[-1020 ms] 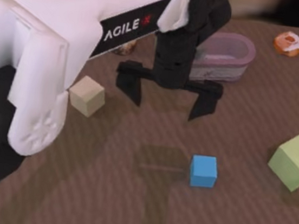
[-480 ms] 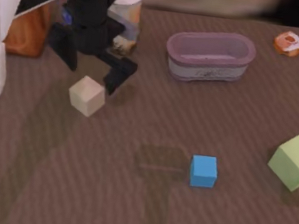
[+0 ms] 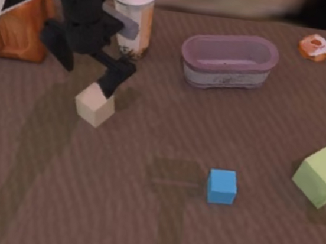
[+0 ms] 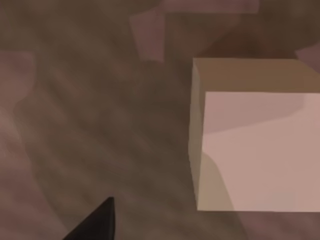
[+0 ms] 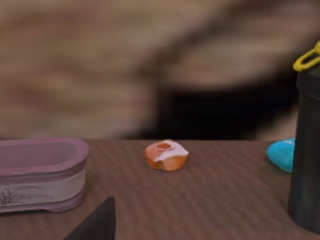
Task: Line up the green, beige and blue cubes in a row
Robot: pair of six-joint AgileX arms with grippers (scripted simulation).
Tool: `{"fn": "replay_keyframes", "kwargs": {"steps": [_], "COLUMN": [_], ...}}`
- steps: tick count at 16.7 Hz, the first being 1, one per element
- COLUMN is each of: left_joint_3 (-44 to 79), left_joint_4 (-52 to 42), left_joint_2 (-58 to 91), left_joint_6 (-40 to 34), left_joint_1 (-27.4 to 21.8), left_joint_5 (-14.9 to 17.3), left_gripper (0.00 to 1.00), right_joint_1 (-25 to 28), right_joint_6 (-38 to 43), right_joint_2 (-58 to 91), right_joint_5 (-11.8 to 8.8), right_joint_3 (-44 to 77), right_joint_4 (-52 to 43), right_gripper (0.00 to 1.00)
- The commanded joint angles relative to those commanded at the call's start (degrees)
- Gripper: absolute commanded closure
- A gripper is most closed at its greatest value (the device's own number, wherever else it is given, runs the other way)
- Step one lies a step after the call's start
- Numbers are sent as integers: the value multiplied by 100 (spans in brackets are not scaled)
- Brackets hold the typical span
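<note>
beige cube [image 3: 95, 105] | left pincer [image 3: 84, 64] spread above | purple tub [image 3: 229, 61] empty

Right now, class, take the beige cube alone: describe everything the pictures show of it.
The beige cube is a plain, matte, cream-coloured block with sharp edges and no markings. It sits flat on the brown woven-look table toward the top view's left, turned a little so a corner faces forward. The left gripper hangs open just behind and above it, one dark finger reaching its rear edge; whether they touch cannot be told. The left wrist view shows it close, part shaded.
</note>
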Motion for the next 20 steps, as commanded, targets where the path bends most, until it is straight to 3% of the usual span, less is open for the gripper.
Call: {"fn": "replay_keyframes", "kwargs": {"steps": [10,15,20], "left_joint_3": [-1106,-1179,-1179], "left_joint_4": [1590,1686,1686], "left_joint_2": [456,489,489], "left_joint_6": [18,20,20], "left_joint_1": [30,31,31], "left_joint_5": [11,12,12], "left_gripper": [0,0,38], "right_joint_1": [0,0,0], "right_joint_6": [0,0,0], "right_joint_2": [0,0,0], "right_joint_5": [0,0,0], "right_joint_3": [0,0,0], "right_joint_4": [0,0,0], "right_gripper": [0,0,0]}}
